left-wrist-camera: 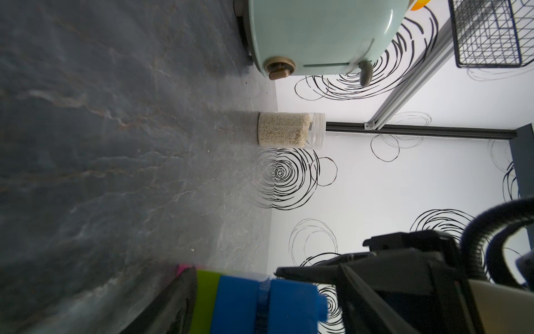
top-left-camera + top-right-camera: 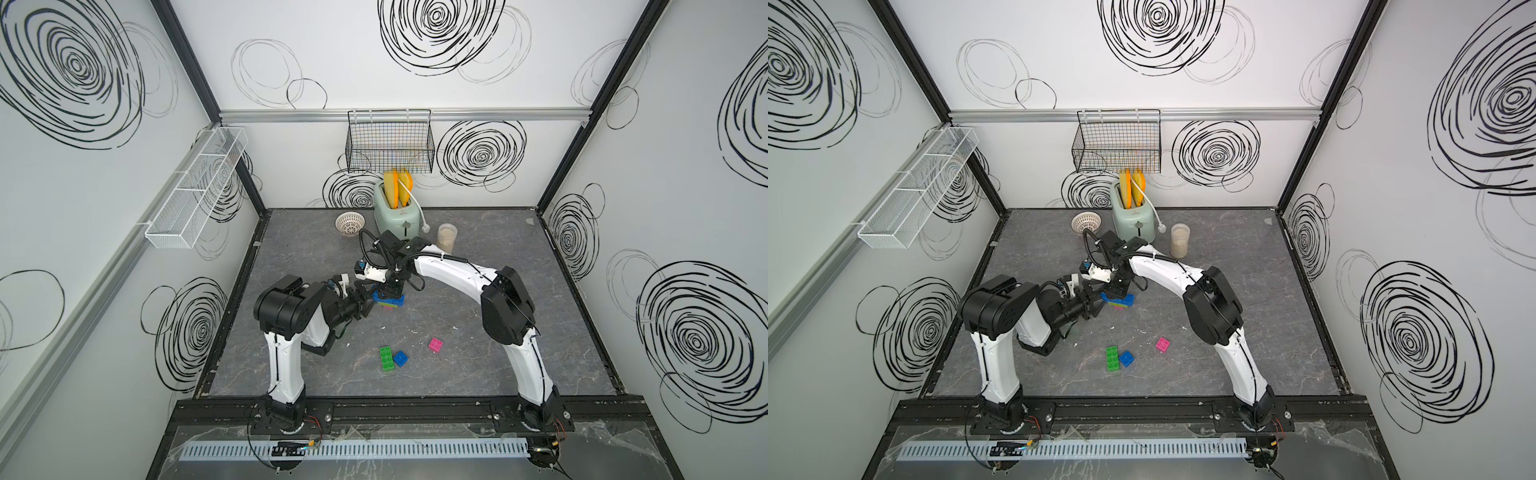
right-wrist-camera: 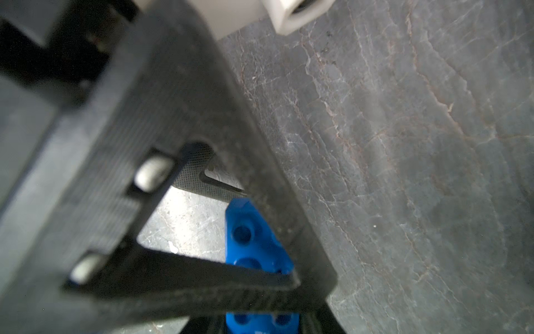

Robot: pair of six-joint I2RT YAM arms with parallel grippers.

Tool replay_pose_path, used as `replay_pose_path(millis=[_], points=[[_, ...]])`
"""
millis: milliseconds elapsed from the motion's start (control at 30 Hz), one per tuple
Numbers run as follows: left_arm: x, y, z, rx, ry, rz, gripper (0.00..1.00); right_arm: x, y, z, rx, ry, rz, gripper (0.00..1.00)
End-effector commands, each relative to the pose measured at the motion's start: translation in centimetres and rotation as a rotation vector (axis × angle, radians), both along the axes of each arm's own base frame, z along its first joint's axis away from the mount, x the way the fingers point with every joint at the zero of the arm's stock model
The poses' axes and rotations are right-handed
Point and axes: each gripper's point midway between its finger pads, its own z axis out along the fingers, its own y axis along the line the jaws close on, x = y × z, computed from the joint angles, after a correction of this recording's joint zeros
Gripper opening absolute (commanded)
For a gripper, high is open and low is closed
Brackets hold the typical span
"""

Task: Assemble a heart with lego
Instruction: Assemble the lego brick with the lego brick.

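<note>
Heart (image 2: 389, 302) stands unfinished at mid-desk (image 2: 498, 332), a stacked clump with blue on top and lime and pink beneath. A green brick (image 2: 386, 357), a small blue brick (image 2: 400, 358) and a pink brick (image 2: 435, 344) lie loose nearer the front edge. Chief hazard, in my judgement: both arms crowd the one small clump. A push from above that lands off-centre could tip it or pop a layer loose, and a sideways squeeze across the seams could shear blue from lime. The two sets of jaws are also near enough to strike each other. A brick might cling to the jaws on withdrawal and drag the clump askew. Position noted: the right jaws, pressed together, point down onto the blue top course (image 3: 250, 240), whose studs show through the finger's open frame; contact looks likely but not certain. The left jaws reach in low from the side, with one finger (image 1: 176, 303) just beside the lime-and-pink flank. The opposite finger I cannot separate from the right arm's black parts, so whether they pinch the clump I cannot tell.
</note>
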Motion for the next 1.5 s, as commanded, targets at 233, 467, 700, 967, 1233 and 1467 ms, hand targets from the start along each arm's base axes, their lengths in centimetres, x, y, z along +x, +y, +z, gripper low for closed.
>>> replay_pose_path(millis=[233, 467, 700, 967, 1233, 1467], points=[[0.3, -0.7, 4.6, -0.077, -0.201, -0.025, 0.70, -0.9, 0.0, -1.4, -0.038, 0.038, 0.026, 0.24], [0.3, -0.7, 4.6, -0.077, -0.199, -0.027, 0.64, -1.4, 0.2, -1.7, -0.044, 0.050, 0.033, 0.24], [0.3, -0.7, 4.7, -0.079, -0.202, -0.028, 0.62, -2.1, 0.1, -2.5, -0.068, 0.067, 0.042, 0.24], [0.3, -0.7, 4.7, -0.079, -0.201, -0.027, 0.57, -2.6, -0.1, -2.8, -0.087, 0.045, 0.031, 0.24], [0.2, -0.8, 4.7, -0.078, -0.204, -0.030, 0.51, -2.7, -0.5, -3.5, -0.092, 0.041, 0.007, 0.24], [0.2, -0.9, 4.8, -0.079, -0.208, -0.034, 0.42, -2.3, -0.9, -3.6, -0.096, 0.003, 0.002, 0.24]])
